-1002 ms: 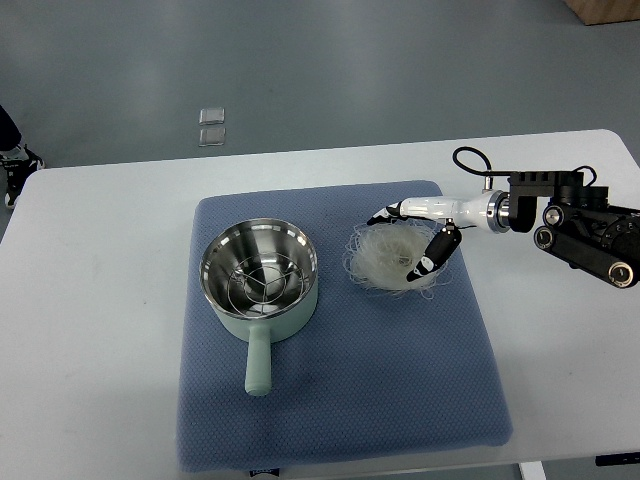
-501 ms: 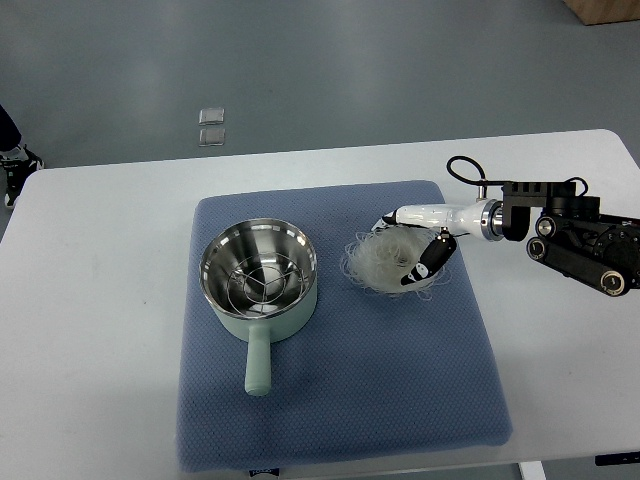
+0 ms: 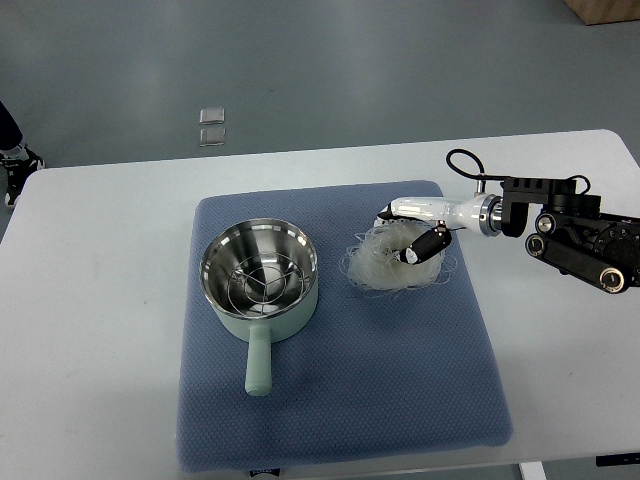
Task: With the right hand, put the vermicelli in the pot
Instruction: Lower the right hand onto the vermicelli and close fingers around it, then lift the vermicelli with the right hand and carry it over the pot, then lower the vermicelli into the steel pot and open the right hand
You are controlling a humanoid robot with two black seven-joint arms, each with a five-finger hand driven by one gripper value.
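A pale translucent nest of vermicelli (image 3: 392,263) lies on the blue mat (image 3: 340,400), right of a mint-green pot (image 3: 260,281) with a steel inside and a wire rack in it. The pot's handle points toward the front. My right hand (image 3: 408,232) reaches in from the right, its black fingers curled into the top of the vermicelli and closed around the strands. The bundle looks bunched up under the hand, its lower part still touching the mat. The left arm is almost out of sight.
The mat covers the middle of a white table (image 3: 100,260). Two small clear squares (image 3: 211,125) lie on the grey floor behind the table. A dark part of my left arm shows at the far left edge.
The right hand's fingers have drawn together on the vermicelli, gathering the nest into a tighter, taller bunch. The hand has shifted slightly left and up. The pot has not moved.
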